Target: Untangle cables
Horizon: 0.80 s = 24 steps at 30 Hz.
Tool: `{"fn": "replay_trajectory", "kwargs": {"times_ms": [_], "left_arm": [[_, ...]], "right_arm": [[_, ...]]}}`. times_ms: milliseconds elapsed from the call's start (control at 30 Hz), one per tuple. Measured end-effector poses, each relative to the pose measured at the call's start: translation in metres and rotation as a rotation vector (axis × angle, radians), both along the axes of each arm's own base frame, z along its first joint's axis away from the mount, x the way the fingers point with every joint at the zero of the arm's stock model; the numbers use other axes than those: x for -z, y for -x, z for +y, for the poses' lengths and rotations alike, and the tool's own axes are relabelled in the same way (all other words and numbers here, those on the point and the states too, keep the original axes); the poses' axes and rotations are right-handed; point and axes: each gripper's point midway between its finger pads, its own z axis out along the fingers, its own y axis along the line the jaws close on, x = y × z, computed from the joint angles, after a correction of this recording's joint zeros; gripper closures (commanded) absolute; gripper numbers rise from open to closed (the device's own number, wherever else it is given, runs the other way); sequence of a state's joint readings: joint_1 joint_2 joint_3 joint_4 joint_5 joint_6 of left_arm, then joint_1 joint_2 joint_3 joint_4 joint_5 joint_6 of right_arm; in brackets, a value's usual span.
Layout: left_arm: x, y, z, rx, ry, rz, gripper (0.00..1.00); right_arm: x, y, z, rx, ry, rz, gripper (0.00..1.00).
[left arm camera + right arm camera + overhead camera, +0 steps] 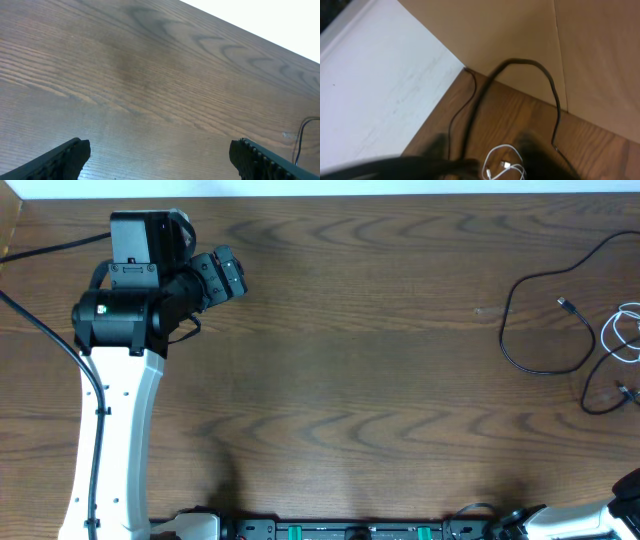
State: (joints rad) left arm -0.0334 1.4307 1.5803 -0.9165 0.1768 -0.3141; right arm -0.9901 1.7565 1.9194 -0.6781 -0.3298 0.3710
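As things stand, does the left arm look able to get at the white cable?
Probably not. The left hand is far left on the table; the white cable lies at its right edge. Nothing blocks it but distance.

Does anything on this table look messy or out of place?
Only the cables: a thin black cable sprawls in loose loops near the right edge of the wooden table, with a thin white cable bunched against it, apparently overlapping. Nothing looks spilled or damaged.

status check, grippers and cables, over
Left gripper open, empty. Right gripper blurred, half open. Black cable and white cable loose, far right. Nothing blocking.
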Motion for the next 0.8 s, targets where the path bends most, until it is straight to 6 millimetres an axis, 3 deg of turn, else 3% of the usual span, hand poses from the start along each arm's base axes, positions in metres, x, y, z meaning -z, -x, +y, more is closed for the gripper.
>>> {"fn": "replay_trajectory", "kwargs": {"times_ms": [267,433,600,800], "left_arm": [[0.002,-0.001,0.000,0.000,0.000,0.004,0.05],[0.002,-0.001,0.000,0.000,0.000,0.005,0.05],[0.002,-0.001,0.000,0.000,0.000,0.005,0.05],[0.002,-0.001,0.000,0.000,0.000,0.005,0.05]], "right_arm": [[0.014,0.003,0.009,-0.009,-0.058,0.040,0.01],[0.021,-0.012,0.031,-0.079,-0.105,0.046,0.01],[0.027,-0.038,0.072,-0.226,-0.160,0.045,0.01],[0.037,-0.074,0.149,-0.472,-0.209,0.088,0.01]]}}
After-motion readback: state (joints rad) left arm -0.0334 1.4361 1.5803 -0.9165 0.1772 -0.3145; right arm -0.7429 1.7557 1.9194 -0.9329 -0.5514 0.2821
